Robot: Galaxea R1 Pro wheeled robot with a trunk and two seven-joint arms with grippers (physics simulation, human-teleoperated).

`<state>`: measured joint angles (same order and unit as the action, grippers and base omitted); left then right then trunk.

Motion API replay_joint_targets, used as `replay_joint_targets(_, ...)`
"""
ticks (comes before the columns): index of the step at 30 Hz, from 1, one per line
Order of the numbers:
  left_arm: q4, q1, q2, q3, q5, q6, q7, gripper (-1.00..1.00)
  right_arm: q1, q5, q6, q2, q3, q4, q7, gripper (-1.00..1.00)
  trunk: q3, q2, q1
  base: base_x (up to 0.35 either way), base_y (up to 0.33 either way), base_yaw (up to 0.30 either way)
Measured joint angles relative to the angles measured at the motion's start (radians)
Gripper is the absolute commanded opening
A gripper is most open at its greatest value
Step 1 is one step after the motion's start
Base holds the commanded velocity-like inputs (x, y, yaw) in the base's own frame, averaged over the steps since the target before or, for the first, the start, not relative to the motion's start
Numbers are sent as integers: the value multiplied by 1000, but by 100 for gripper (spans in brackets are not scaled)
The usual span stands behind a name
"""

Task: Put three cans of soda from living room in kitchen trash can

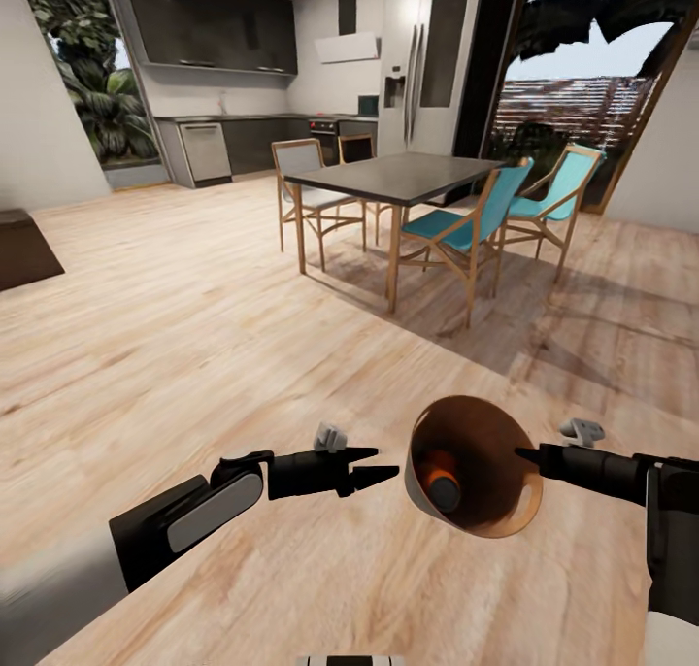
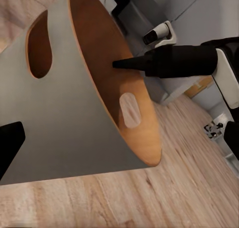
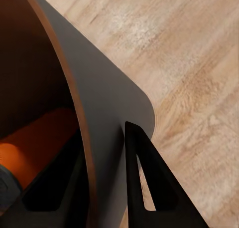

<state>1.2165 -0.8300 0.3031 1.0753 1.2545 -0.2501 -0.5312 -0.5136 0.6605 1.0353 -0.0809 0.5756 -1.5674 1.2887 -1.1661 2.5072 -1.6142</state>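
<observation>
The tash can (image 1: 490,433), coppery brown inside and grey outside, hangs tilted above the wood floor with its mouth toward the head camera. My right gripper (image 1: 524,455) is shut on its rim, one finger inside the wall and one outside (image 3: 142,173). An orange can of soda (image 1: 439,471) lies at the bottom of the bin, its side also showing in the right wrist view (image 3: 37,145). My left gripper (image 1: 386,462) stands open just left of the bin, touching nothing. The left wrist view looks at the bin's grey outer wall (image 2: 64,113).
The kitchen lies ahead: dark cabinets (image 1: 218,25), a grey counter and a steel fridge (image 1: 427,59). A dark dining table (image 1: 408,176) with teal chairs (image 1: 456,229) and wooden chairs stands in between. A low dark brown piece of furniture is at the left.
</observation>
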Motion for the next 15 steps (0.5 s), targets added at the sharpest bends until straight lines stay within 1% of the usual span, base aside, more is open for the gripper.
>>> replay_joint_targets(9, -8, 0, -1, 0, 0, 2, 1, 100, 0, 0, 0, 1, 0, 0, 1, -100, -8, 0, 0, 2, 0, 251)
replay_joint_targets(12, -15, 0, -1, 0, 0, 2, 1, 100, 0, 0, 0, 0, 0, 0, 1, -100, -11, 0, 0, 62, 0, 251)
replay_joint_targets(15, -23, 0, -10, 0, 0, 1, 1, 100, 0, 0, 0, 1, 0, 0, 1, -100, -14, 0, 0, 106, 0, 251)
